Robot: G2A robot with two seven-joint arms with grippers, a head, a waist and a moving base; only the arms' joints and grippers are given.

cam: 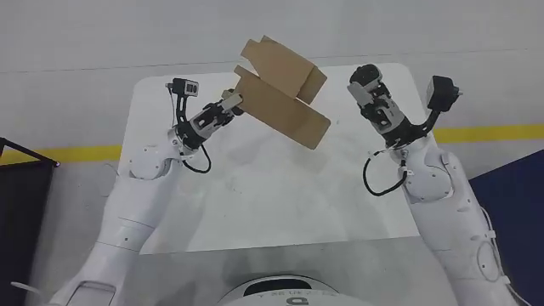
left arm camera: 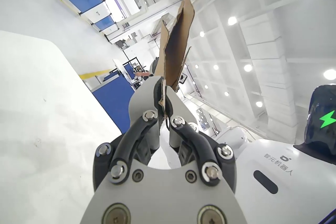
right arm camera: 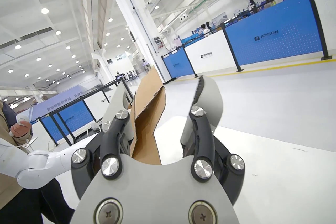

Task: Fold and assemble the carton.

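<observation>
Left gripper (left arm camera: 163,93) clamped on the carton's (cam: 280,93) left edge. The carton hangs above the far part of the surface (cam: 255,195), long axis running far-left to near-right. Right gripper (cam: 365,81), fingers apart, sits just right of it.

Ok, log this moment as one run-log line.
left gripper: shut on carton edge | right gripper: open, facing carton | carton: partly folded, not assembled
</observation>
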